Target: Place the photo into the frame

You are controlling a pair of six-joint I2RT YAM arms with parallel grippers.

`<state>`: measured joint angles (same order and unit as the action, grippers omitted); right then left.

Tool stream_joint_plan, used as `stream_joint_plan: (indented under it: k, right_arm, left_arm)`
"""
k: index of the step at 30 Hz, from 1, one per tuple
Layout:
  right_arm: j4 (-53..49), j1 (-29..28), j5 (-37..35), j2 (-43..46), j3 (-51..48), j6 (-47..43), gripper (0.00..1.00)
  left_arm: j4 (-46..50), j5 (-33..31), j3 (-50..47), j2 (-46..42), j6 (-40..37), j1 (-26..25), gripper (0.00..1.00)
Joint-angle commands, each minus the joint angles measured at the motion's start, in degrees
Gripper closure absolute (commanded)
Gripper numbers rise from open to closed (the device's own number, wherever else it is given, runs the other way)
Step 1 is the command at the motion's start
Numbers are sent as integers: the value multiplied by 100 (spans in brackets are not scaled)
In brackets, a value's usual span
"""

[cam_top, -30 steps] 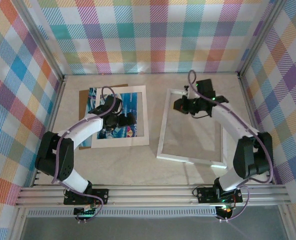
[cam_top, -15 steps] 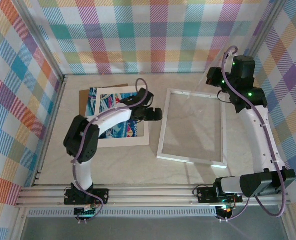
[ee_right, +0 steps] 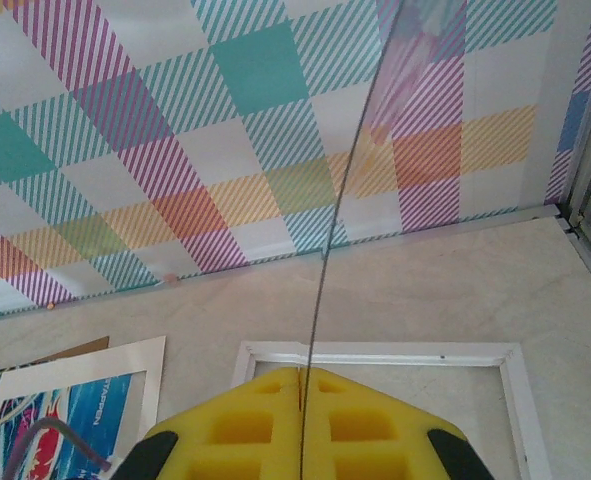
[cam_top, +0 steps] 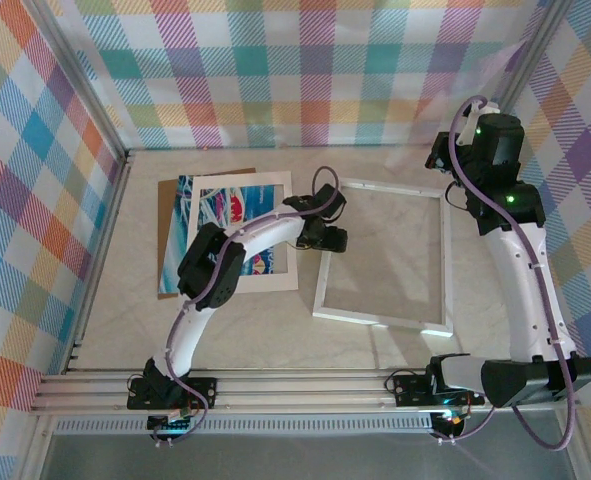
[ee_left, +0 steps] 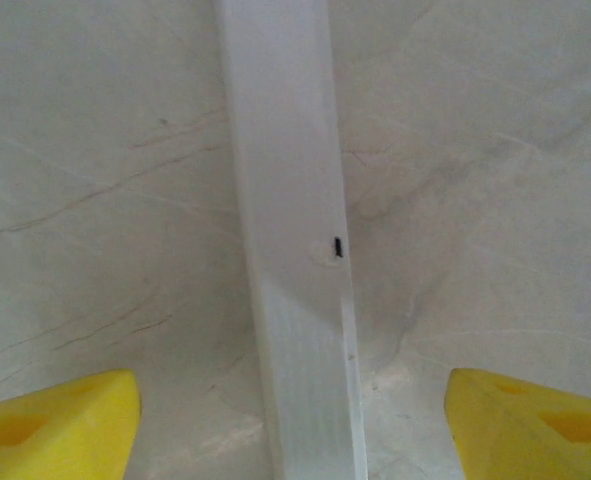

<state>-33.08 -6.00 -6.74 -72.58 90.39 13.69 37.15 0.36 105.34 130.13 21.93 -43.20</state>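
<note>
My left pincer (ee_left: 295, 405): spread open over narrow white rectangular frame (ee_left: 285, 200) rail | my right pincer (ee_right: 300, 378): clamped on thin clear pane (ee_right: 327, 240), held aloft edge-on

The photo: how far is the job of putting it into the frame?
Done: the clear pane looks lifted out of the frame, clamped in the shut right gripper. In hand: the open left gripper straddles the frame's left bar. Left: the photo lies under the white mat, outside the frame.
</note>
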Motion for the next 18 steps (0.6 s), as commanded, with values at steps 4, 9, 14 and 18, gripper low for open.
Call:
stream_joint_plan:
  k: [4, 9, 14, 18]
  right_arm:
    - [204, 44, -34, 134, 3, -157, 100]
    - [239, 40, 70, 115, -51, -117, 100]
    - [322, 38, 252, 18, -86, -61, 100]
    - [338, 38, 414, -153, -17, -43, 100]
  left_arm:
    - [425, -42, 380, 290, -84, -138, 28]
    - [414, -402, 315, 308, 126, -143, 42]
    - [269, -745, 11, 134, 379, -143, 53]
    - [162, -981, -274, -58, 539, -135, 63]
